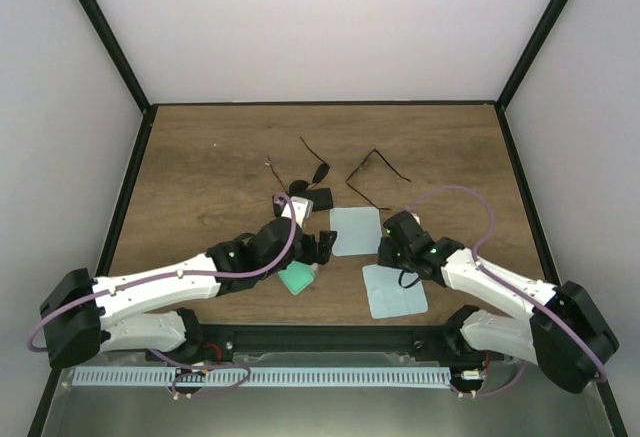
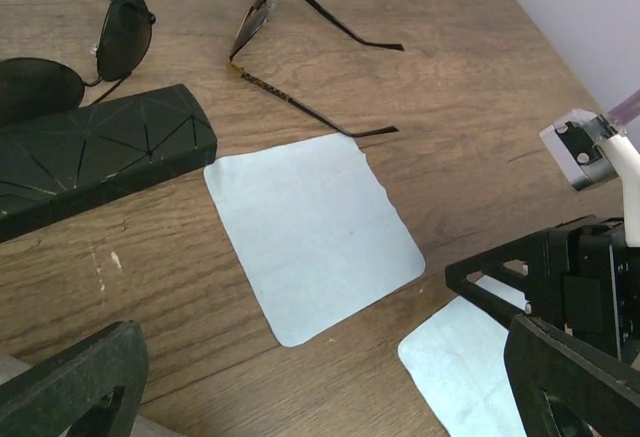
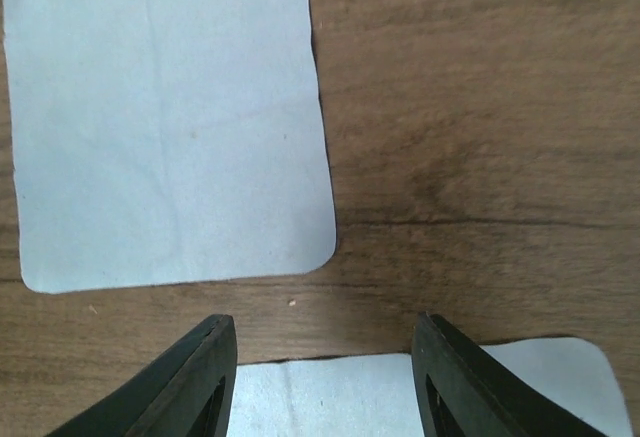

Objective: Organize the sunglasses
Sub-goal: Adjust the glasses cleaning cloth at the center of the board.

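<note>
Two pairs of sunglasses lie at the middle back of the table. One pair (image 1: pixel 312 174) (image 2: pixel 120 42) has round dark lenses and rests beside the black case (image 1: pixel 320 198) (image 2: pixel 95 162). The other pair (image 1: pixel 372 170) (image 2: pixel 262 9) lies to its right with its arms spread. My left gripper (image 1: pixel 324 248) (image 2: pixel 330 392) is open and empty, low over bare wood left of a light blue cloth (image 1: pixel 355 230) (image 2: pixel 310 232). My right gripper (image 1: pixel 386 250) (image 3: pixel 325 382) is open too, with nothing between its fingers, over the far edge of a second cloth (image 1: pixel 394 292) (image 3: pixel 330 402).
A pale green clear case (image 1: pixel 297 278) lies under the left forearm near the front edge. In the left wrist view the right arm's gripper (image 2: pixel 560 287) sits close on the right. Black frame rails and white walls bound the table.
</note>
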Controlling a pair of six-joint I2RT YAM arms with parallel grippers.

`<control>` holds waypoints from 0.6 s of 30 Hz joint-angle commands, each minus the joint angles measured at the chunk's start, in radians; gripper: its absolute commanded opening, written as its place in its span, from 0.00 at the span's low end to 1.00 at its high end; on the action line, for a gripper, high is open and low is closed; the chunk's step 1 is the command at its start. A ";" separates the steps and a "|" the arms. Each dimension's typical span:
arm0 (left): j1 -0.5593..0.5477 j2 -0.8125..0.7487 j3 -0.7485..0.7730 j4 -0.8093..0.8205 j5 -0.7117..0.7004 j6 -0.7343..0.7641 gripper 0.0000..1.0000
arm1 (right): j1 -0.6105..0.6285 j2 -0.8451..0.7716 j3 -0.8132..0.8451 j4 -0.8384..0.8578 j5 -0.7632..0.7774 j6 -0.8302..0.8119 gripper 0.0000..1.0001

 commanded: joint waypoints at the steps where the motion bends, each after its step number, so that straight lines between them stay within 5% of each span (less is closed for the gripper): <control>1: 0.002 -0.008 -0.021 -0.024 -0.016 0.023 1.00 | -0.007 0.012 -0.022 0.013 -0.085 0.008 0.50; 9: 0.005 -0.020 -0.023 -0.024 -0.015 0.017 1.00 | -0.006 -0.067 -0.005 0.005 -0.030 -0.008 0.46; 18: 0.007 -0.008 -0.015 -0.052 -0.041 -0.021 1.00 | -0.006 0.243 0.210 0.076 0.012 -0.104 0.44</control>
